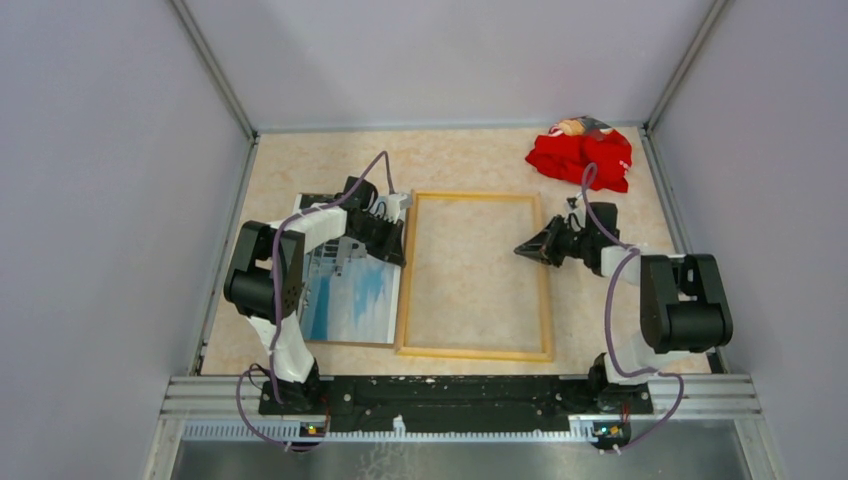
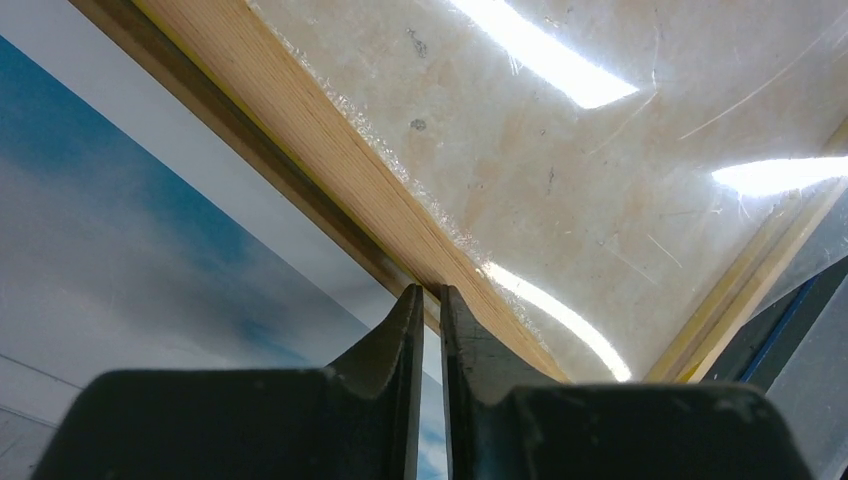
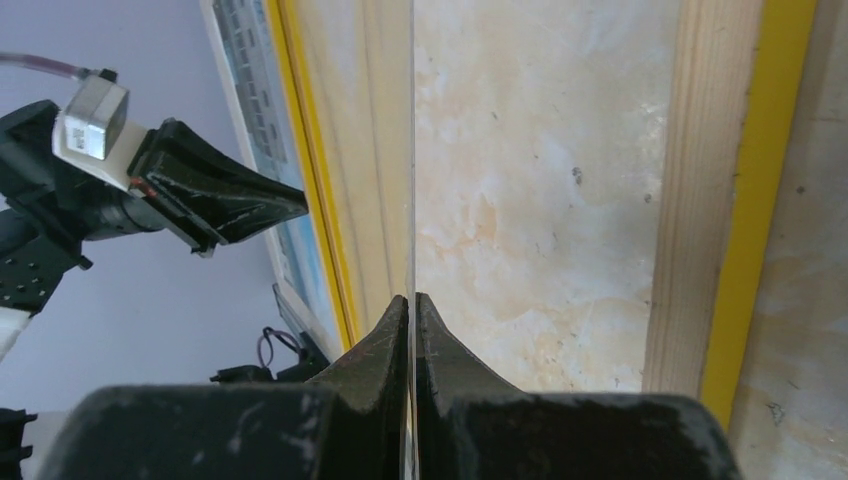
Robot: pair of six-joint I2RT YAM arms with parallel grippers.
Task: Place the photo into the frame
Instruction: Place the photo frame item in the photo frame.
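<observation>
The frame (image 1: 476,352) lies flat mid-table, pale wood back up, with yellow showing along its rails (image 3: 745,200). The photo (image 1: 350,295), blue sky and white building, lies face up just left of it on a brown board (image 1: 350,343). My left gripper (image 1: 397,250) hangs over the frame's left rail (image 2: 330,150). Its tips (image 2: 428,290) stand a thin slit apart with only the photo (image 2: 120,250) showing through. My right gripper (image 1: 520,250) is inside the frame near the right rail. It (image 3: 412,297) is shut on the edge of a thin clear sheet (image 3: 412,150).
A red cloth bundle (image 1: 580,155) sits at the back right corner. Grey enclosure walls close in the table on three sides. A metal rail (image 1: 460,390) carrying both arm bases runs along the near edge. The glossy sheet (image 2: 560,150) throws bright glare.
</observation>
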